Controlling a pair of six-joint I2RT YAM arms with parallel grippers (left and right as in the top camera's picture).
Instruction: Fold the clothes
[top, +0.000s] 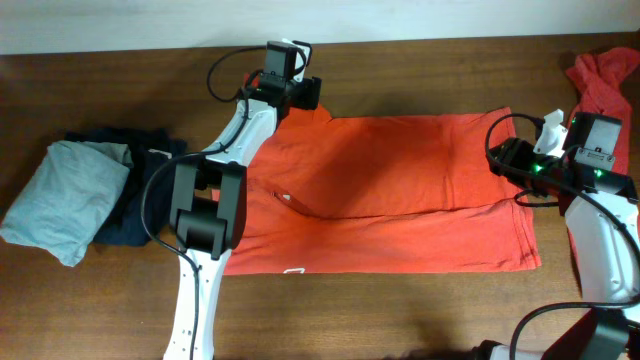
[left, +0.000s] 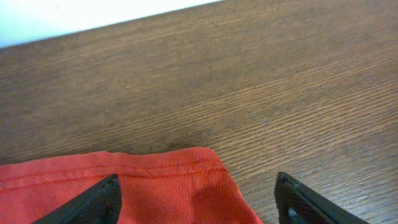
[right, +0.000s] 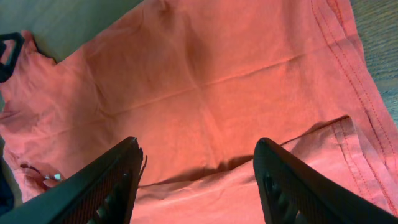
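Note:
An orange-red T-shirt (top: 400, 190) lies spread across the wooden table, its near part folded back over the far part. My left gripper (top: 297, 97) is at the shirt's far left corner. In the left wrist view its jaws (left: 196, 182) stand wide apart with the hemmed corner (left: 168, 186) between them, not pinched. My right gripper (top: 507, 160) hovers at the shirt's right edge. In the right wrist view it (right: 198, 144) is open over the shirt, holding nothing. A second orange-red shirt (top: 605, 75) lies crumpled at the far right.
A light-grey folded garment (top: 65, 200) rests on a dark navy one (top: 135, 205) at the left of the table. The left arm's black link (top: 205, 205) reaches over the shirt's left end. Bare wood (top: 400, 310) runs along the front edge.

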